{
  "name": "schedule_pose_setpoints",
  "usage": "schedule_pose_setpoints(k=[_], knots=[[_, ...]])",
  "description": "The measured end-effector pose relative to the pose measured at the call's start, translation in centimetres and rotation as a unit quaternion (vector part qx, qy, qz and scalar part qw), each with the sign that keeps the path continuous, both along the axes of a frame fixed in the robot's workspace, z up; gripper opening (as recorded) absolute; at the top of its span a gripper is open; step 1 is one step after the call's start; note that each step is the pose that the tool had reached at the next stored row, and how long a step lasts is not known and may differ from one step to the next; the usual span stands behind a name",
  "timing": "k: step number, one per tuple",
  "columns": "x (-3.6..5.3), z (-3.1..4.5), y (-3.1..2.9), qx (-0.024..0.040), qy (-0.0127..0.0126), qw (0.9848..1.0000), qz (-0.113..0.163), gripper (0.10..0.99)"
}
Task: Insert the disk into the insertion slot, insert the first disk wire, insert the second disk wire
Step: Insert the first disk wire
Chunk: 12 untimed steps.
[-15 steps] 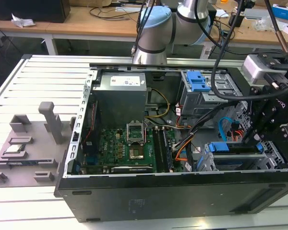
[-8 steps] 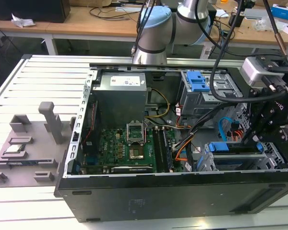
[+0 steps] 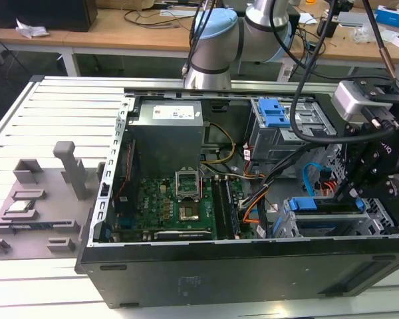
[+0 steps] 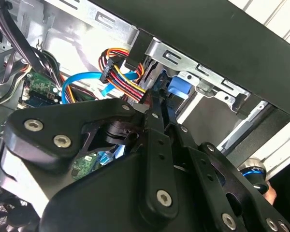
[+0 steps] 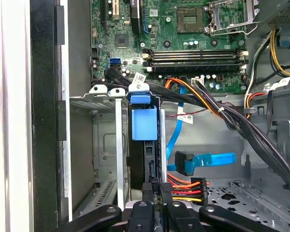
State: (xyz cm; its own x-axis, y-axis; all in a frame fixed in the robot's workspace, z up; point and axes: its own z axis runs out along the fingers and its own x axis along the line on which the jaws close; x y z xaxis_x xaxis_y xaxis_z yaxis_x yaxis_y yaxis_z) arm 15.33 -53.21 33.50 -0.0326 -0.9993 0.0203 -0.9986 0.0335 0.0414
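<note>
Behind the disk (image 5: 144, 123), already seated in its metal cage (image 5: 117, 145), the gripper (image 5: 156, 188) has its jaws pinching the plug of the red-and-orange wires (image 5: 167, 186), apparently to align it with the disk's socket.

Straight ahead of the gripper (image 5: 158, 189) the insertion slot (image 5: 118, 145) is taken up by the disk (image 5: 144, 124), so nothing passes there. Just beside the tool an orange-and-red wire bundle (image 5: 183, 188) sits close against it, and the second disk wire (image 5: 210, 159) lies loose just beyond that, over the perforated cage floor (image 5: 237, 195). Farther ahead a thick black cable bundle (image 5: 222, 113) crosses the way. On the tool's other side the neighbouring bay (image 5: 104, 150) stands open, bounded by the black case wall (image 5: 43, 121)
</note>
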Motion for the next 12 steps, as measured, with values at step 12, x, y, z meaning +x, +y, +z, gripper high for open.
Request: schedule_pose_setpoints(k=[12], knots=[[0.00, 2.25, 0.56, 0.0002, 0.0000, 1.0000, 0.000, 0.227]])
